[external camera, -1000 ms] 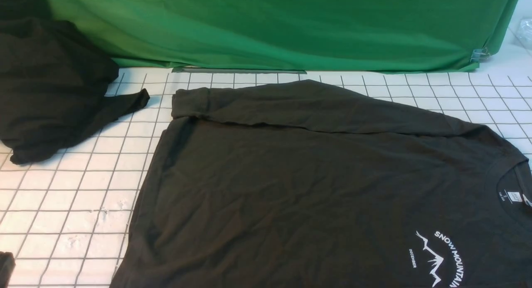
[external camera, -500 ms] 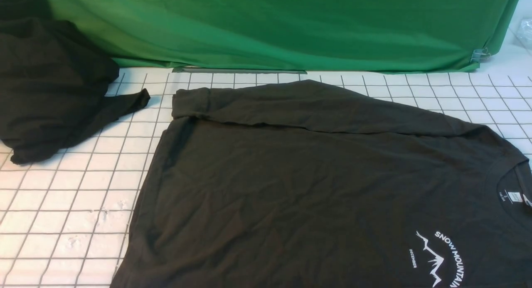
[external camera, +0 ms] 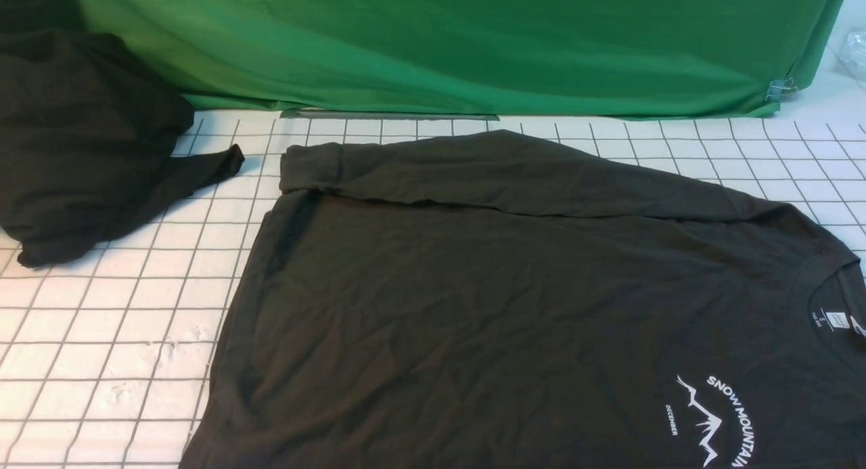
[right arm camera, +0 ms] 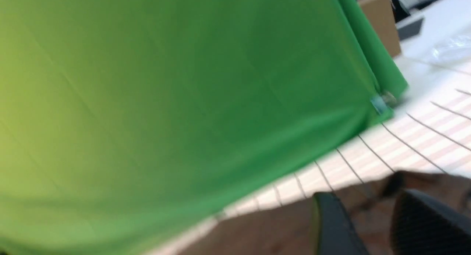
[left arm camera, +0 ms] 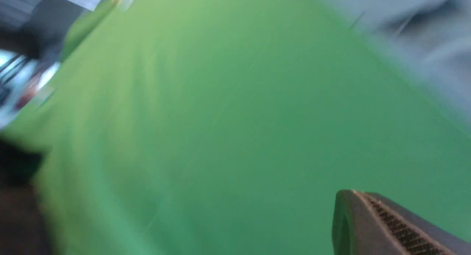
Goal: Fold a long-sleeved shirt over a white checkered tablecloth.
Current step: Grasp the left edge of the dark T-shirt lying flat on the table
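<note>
The dark charcoal long-sleeved shirt point(external camera: 514, 306) lies flat on the white checkered tablecloth point(external camera: 115, 333), with its collar point(external camera: 829, 300) and its white mountain print point(external camera: 717, 418) at the right. One sleeve point(external camera: 487, 168) is folded across its far edge. Neither gripper shows in the front view. In the blurred left wrist view my left gripper point(left arm camera: 358, 193) has its fingers pressed together, with only green cloth behind it. My right gripper point(right arm camera: 362, 199) is partly open, well above the table. Nothing is between its fingers.
A blacker shapeless heap of cloth point(external camera: 81, 144) sits at the far left of the table. The green fabric backdrop point(external camera: 460, 49) hangs along the back edge, held by a clip point(external camera: 779, 88) at its right end. White surface and clear plastic point(external camera: 854, 53) lie beyond the backdrop's right end.
A dark shape at the bottom left corner of the front view one second ago has left the frame. The shirt and the black heap have not moved.
</note>
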{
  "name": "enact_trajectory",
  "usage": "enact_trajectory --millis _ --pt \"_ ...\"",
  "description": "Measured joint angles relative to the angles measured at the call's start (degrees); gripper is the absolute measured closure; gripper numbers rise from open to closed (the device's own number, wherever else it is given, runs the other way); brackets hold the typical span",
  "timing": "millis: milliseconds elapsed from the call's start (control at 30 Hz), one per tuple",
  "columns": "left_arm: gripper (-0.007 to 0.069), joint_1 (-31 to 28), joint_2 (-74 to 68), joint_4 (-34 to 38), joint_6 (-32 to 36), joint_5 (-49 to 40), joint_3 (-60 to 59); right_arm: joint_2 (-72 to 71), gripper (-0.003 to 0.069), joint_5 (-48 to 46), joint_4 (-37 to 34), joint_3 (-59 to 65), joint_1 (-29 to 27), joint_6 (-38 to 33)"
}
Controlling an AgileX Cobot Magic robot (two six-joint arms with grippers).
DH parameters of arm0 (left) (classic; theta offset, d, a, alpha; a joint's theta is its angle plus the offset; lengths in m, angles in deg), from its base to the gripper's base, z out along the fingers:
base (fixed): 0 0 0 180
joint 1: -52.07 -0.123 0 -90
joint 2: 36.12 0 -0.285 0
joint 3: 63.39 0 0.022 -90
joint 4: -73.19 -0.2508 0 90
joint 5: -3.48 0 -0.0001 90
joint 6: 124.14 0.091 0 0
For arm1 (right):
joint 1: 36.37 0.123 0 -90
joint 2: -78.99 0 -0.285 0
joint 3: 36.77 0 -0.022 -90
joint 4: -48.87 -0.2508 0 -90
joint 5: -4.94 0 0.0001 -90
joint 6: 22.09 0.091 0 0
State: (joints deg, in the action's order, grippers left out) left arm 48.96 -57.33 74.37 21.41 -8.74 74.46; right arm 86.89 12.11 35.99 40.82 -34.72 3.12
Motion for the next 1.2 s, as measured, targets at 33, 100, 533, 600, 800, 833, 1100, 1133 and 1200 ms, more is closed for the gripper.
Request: enact_trajectory --millis 33,100,533,600,800,833,1100,1133,1200 --pt "0.0621 0.00 -3.42 0.76 4.07 -5.62 3.42 0.00 0.0417 0.92 -0.07 0.00 0.00 0.62" --pt "0.0621 0.00 -11.40 3.98 14.66 -16.63 9.63 0.00 0.0417 2.38 -0.19 0.00 0.00 1.03" --pt "0.0627 1.42 -43.98 21.95 42.47 -48.37 8.11 4.15 0.0604 -20.23 -0.46 -12.00 6.90 -6.30" --pt "0.0630 5.40 -45.75 20.52 41.60 -46.78 5.20 11.27 0.0639 -27.44 -0.53 -18.85 10.60 -9.37" --pt "0.0630 20.94 -51.40 7.40 28.29 -47.27 2.58 28.40 0.0649 -40.31 -0.48 -33.06 18.26 -20.71" --pt "0.0630 23.80 -52.55 4.85 25.46 -47.32 2.52 31.55 0.0649 -42.11 -0.48 -34.95 19.57 -22.61" --pt "0.0550 33.09 -58.23 -2.70 16.33 -38.17 2.48 44.81 0.0643 -45.13 -0.48 -39.00 25.91 -26.52" --pt "0.0519 33.24 -58.76 -3.47 15.88 -37.36 2.48 45.06 0.0641 -45.18 -0.48 -39.00 26.22 -26.52" --pt "0.0449 33.29 -60.22 -5.15 14.83 -35.85 2.48 45.35 0.0640 -45.18 -0.48 -39.00 26.60 -26.59"
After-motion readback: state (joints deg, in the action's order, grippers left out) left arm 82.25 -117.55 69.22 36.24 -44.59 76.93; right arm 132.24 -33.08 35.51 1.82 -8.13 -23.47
